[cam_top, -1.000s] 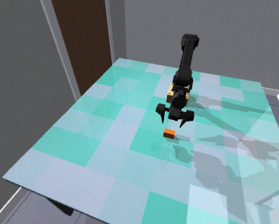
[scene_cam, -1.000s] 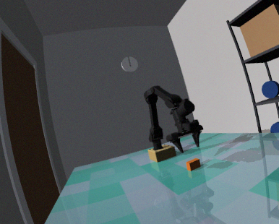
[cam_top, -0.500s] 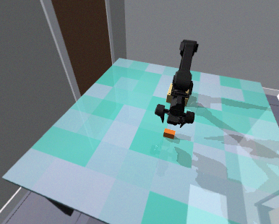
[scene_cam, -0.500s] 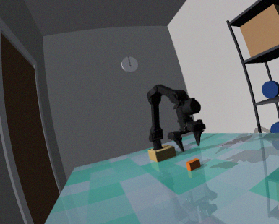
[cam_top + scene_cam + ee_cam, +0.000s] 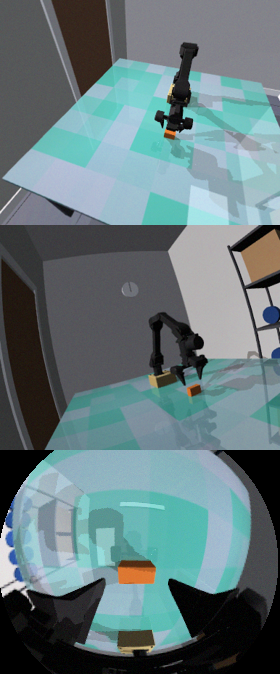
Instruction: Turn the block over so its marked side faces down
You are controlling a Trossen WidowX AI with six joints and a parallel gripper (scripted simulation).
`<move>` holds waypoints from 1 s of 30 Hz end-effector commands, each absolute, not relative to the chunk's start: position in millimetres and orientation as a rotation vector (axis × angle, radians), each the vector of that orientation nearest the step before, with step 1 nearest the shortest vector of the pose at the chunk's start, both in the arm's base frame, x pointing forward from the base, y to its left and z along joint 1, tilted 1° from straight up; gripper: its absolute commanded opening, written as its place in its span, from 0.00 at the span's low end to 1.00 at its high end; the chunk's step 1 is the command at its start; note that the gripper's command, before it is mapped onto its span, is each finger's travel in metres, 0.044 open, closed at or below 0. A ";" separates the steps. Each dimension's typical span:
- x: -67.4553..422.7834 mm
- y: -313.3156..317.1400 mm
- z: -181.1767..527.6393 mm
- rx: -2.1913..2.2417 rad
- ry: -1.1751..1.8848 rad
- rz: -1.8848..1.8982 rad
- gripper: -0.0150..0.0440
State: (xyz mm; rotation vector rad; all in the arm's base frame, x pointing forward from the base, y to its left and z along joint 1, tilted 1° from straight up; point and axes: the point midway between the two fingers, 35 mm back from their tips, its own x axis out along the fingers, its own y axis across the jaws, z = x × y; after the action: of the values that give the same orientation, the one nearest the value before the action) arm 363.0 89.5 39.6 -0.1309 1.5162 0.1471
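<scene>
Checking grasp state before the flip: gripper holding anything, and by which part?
Nothing held. The gripper is open above the table; the orange block lies on it, untouched, just past the fingertips.

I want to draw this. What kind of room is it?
Probably a workshop or storeroom: a metal shelf rack holding a cardboard box, a wall clock, and a robot arm on a table.
</scene>
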 end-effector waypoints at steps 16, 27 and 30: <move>363.2 90.5 7.4 -0.131 1.526 0.154 1.00; 363.2 90.6 1.7 -0.131 1.526 0.154 0.73; 363.2 90.6 1.7 -0.131 1.526 0.154 0.70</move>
State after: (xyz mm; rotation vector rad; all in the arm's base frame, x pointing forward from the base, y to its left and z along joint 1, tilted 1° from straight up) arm 363.8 89.7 4.0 -0.1313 1.5210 0.1471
